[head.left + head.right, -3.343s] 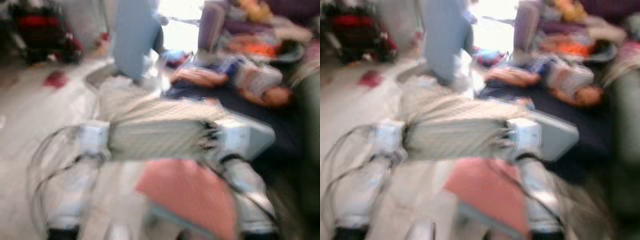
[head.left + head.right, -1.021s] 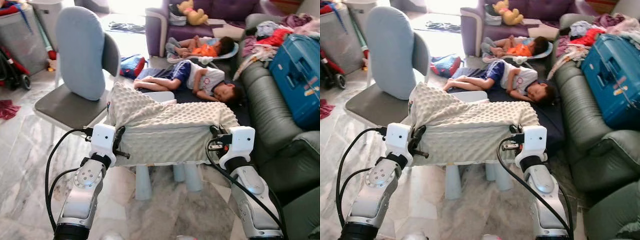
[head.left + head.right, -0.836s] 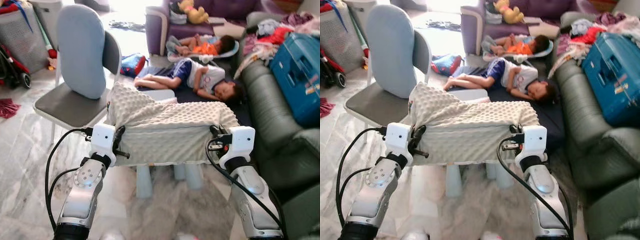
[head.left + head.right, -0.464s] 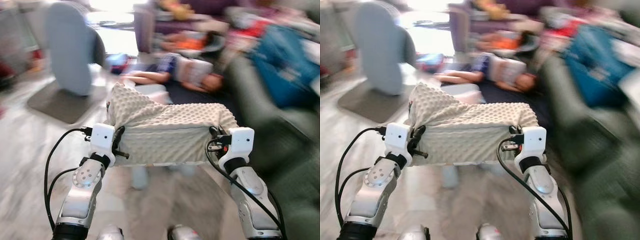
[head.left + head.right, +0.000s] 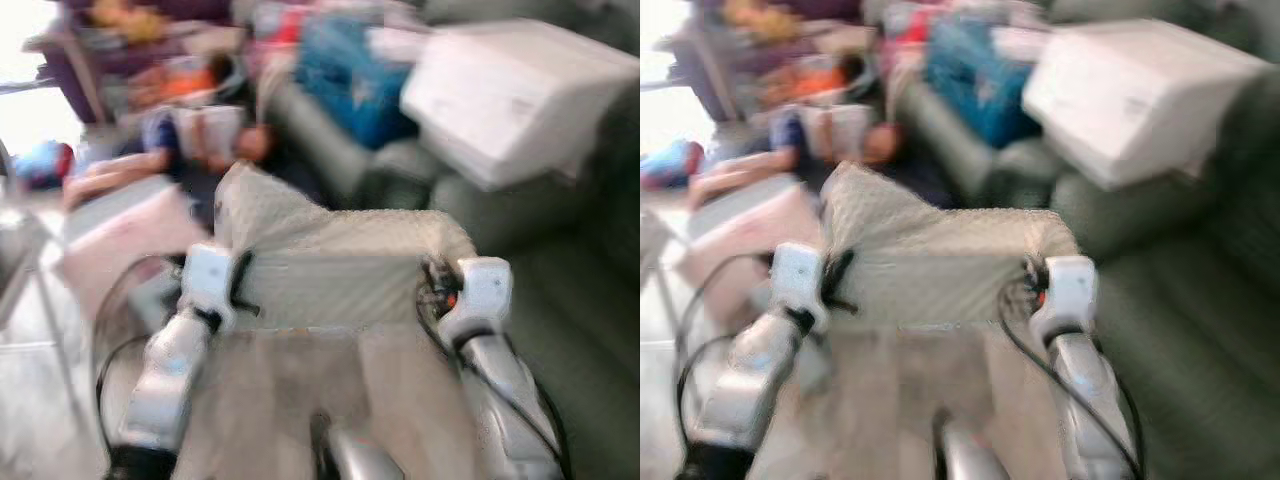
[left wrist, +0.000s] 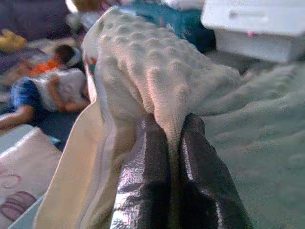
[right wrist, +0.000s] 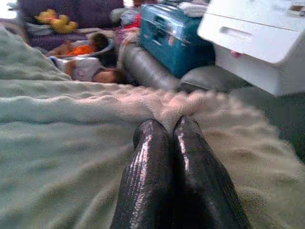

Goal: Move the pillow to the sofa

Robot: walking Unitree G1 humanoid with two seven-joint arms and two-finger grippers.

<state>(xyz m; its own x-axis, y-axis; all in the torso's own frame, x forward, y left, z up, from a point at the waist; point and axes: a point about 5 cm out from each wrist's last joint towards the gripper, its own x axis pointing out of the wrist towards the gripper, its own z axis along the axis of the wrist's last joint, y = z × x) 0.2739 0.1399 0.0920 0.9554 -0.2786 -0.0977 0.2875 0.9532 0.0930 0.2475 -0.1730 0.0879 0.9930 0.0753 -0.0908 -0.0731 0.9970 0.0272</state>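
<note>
The whole scene has swung since half a second ago: the chair has left the head views, and a dark green sofa [image 5: 560, 300] now spreads across the right side, so the camera has turned. The head views are blurred.

The pillow [image 5: 335, 265], cream with a bumpy texture, stays held up between both arms, in front of the robot and above the floor. The left gripper [image 6: 164, 143] is pinched tight on a fold at the pillow's left edge. The right gripper [image 7: 164, 131] is closed together on the right edge, with fabric bunched at its fingertips.

The pillow's right edge is near the sofa's seat; its top left corner stands up in a peak. A white box [image 5: 510, 95] sits on the sofa straight ahead to the right, and a blue suitcase [image 7: 178, 33] lies further along beside it. Open green seat cushion shows below the white box. To the left, a person [image 6: 45, 93] lies on a dark mat [image 5: 300, 175] beside the sofa.
</note>
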